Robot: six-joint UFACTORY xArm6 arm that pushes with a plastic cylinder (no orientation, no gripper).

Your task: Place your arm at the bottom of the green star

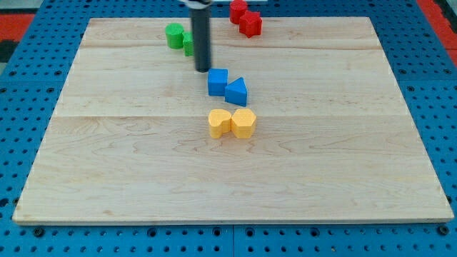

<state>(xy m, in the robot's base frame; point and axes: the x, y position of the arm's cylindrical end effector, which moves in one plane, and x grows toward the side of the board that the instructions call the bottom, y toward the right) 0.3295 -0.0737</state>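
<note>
My tip is the lower end of a dark rod that comes down from the view's top. It stands on the wooden board just below and to the right of a green block that the rod partly hides, so its shape cannot be made out. A second green block, round-topped, sits just to its left. My tip is just above and left of the blue cube.
A blue triangular block touches the blue cube's right side. Two yellow blocks sit side by side in the board's middle. Two red blocks sit at the view's top edge. The board's near edge meets blue pegboard.
</note>
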